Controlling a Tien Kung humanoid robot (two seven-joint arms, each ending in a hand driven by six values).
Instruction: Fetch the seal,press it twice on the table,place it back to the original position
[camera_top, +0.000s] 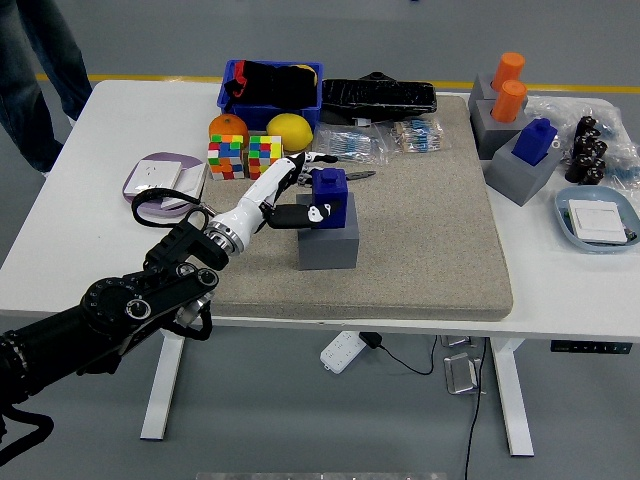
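The blue seal (328, 188) stands upright on a grey block (328, 240) on the beige mat (420, 220). My left hand (316, 187), white with dark fingertips, reaches in from the lower left and brackets the seal's left side. The thumb (300, 215) lies along the seal's near lower edge, and the other fingers (296, 166) stretch past its far side. The fingers are spread and not clamped on the seal. My right arm is out of view.
Two colour cubes (246, 156), an orange (228, 126) and a lemon (289, 131) lie just behind my hand, beside a blue bin (268, 98). More seals on grey blocks (520, 165) stand at the right. A person's legs (45, 70) show at the top left.
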